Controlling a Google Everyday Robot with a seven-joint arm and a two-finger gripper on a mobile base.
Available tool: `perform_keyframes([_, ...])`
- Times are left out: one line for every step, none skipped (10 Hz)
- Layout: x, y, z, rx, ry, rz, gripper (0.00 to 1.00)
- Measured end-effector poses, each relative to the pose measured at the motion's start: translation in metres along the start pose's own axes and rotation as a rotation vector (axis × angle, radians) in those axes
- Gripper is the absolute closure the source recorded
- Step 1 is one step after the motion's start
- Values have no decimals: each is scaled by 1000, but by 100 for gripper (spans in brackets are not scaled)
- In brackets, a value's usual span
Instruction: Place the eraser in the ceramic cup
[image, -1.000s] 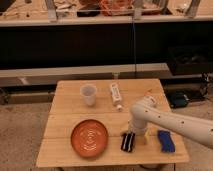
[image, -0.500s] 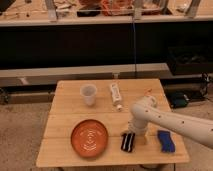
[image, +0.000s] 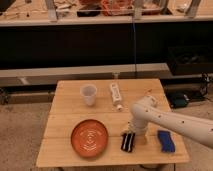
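camera view: one look down onto a wooden table (image: 65, 107).
gripper (image: 128, 141): low over the front of the table, pointing down, between the orange plate (image: 89, 138) and a blue block; whether it is spread or closed cannot be made out.
eraser (image: 165, 140): probably that blue block, lying flat just right of the gripper, apparently not held.
cup (image: 89, 94): upright at the back left, mouth up to receive, well apart from the gripper.
white bottle (image: 115, 93): on its side, right of the cup.
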Motion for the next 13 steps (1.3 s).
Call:
perform_keyframes([0, -1, 1, -2, -1, -6, 20])
perform_keyframes([0, 0, -1, -3, -1, -5, 20])
perform_keyframes([0, 2, -2, -3, -1, -2, 20])
perform_keyframes([0, 2, -2, -3, -1, -3, 20])
perform_keyframes([0, 0, 0, -2, -2, -9, 20])
perform_keyframes([0, -1, 2, -1, -2, -15, 20])
perform_keyframes([1, 0, 0, -4, -2, -15, 20])
perform_keyframes([1, 1, -2, -4, -2, -13, 20])
perform_keyframes([1, 2, -2, -5, -2, -13, 20])
perform_keyframes([1, 1, -2, -5, -3, -13, 20])
perform_keyframes([1, 0, 1, -3, -4, -22, 20])
perform_keyframes([1, -2, 1, -4, -4, -26, 20])
perform_keyframes([1, 0, -1, -7, -5, -24, 20])
